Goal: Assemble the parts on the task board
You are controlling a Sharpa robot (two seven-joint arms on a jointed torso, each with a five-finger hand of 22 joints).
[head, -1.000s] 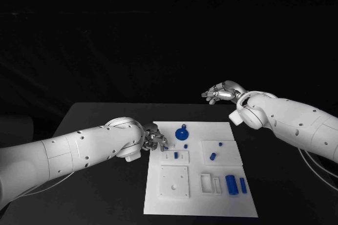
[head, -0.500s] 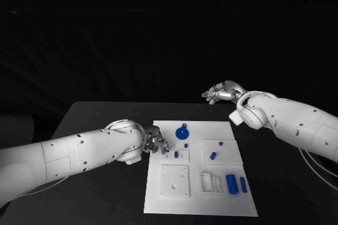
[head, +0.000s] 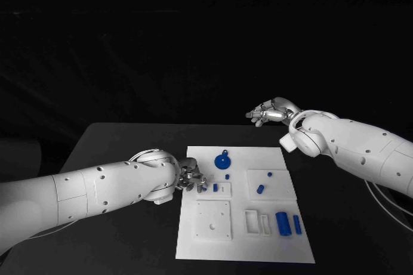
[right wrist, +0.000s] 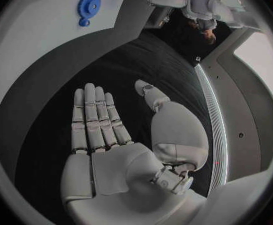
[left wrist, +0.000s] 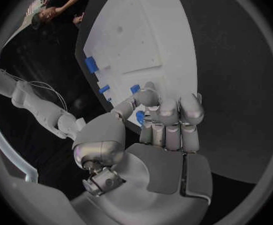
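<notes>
Seen from the head: white task board (head: 245, 251) lying in the middle of the black bench (head: 120, 150), with the left hand (head: 191, 181) lowered over its left edge, in plain view past the end of its own bulky white forearm. From the left wrist, fingers curled inward over the board (left wrist: 155, 30), with a small blue part (left wrist: 139, 118) showing between thumb and fingers; apparently pinched, though contact mostly hidden by the fingers themselves. Beside that hand on the board, a short blue peg (head: 214, 189) standing in a small raised white block, and another tiny blue peg (head: 227, 178) just beyond it. Blue gear (head: 222, 163) with a small loop lying flat near the board's far edge; same gear (right wrist: 88, 6) visible from the right wrist, on the board well apart from that hand. Two more blue pegs (head: 260, 191) on the right-hand raised block, and two longer blue cylinders (head: 282, 223) lying side by side near the board's right edge. Right hand (head: 268, 114) raised beyond the far edge of the bench, holding nothing; from its wrist, fingers (right wrist: 96, 120) stretched out straight and thumb apart, palm bare.
</notes>
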